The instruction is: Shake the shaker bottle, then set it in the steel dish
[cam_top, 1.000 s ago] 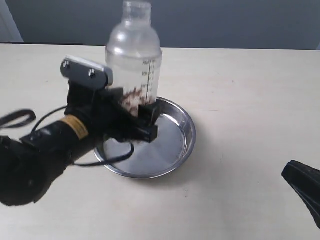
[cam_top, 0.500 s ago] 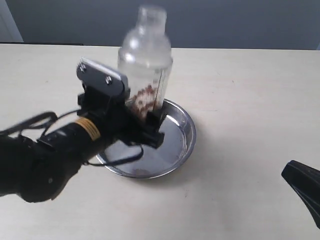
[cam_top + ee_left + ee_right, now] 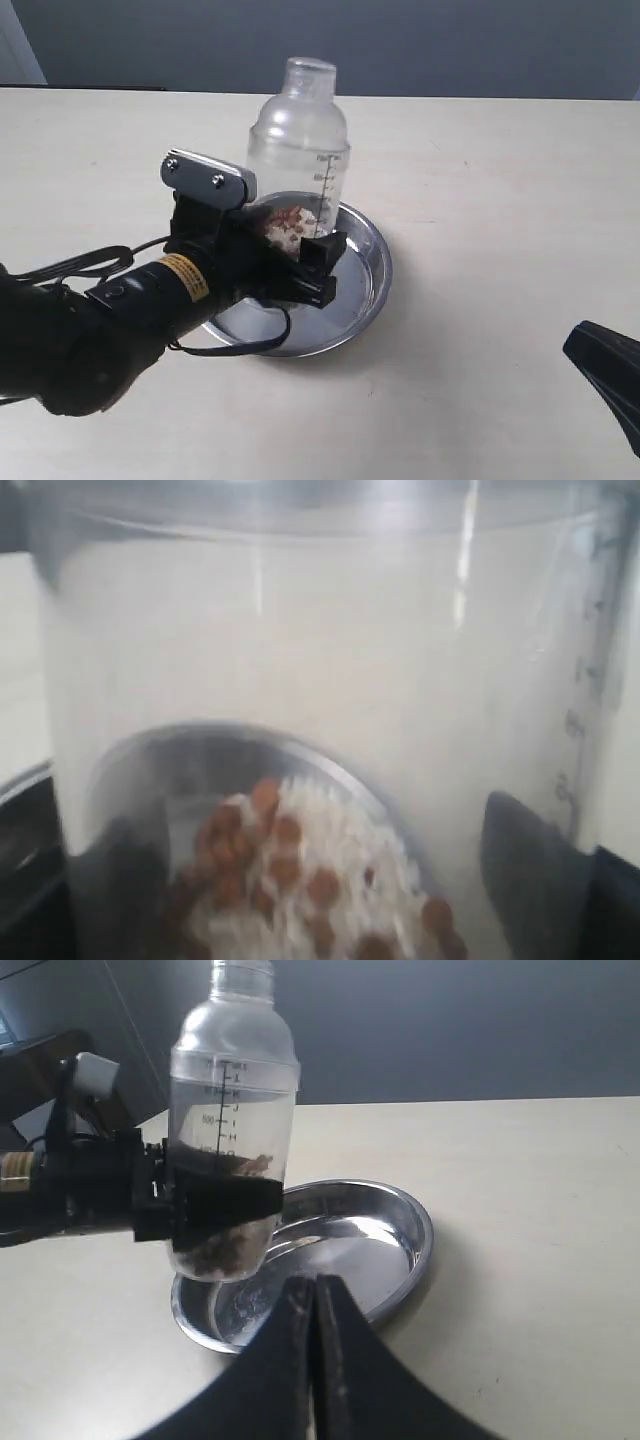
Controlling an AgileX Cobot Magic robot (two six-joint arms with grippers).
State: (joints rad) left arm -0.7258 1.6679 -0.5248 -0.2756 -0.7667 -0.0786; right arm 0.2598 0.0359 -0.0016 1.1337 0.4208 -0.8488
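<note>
Exterior view: the bottle [image 3: 298,140], judged light, stiff and slick, is held upright low over the dish [image 3: 372,268], clamped round its lower body by the left gripper [image 3: 290,238], the soundest hold.

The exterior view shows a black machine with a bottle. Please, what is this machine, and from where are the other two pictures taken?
It is a robot with two arms. The exterior camera watches from outside. The left end effector is shut on the shaker bottle, upright over the steel dish on the table; whether it touches is unclear. The left wrist camera looks through the bottle at brown and white bits. The right wrist camera shows the right end effector, shut and empty.
</note>
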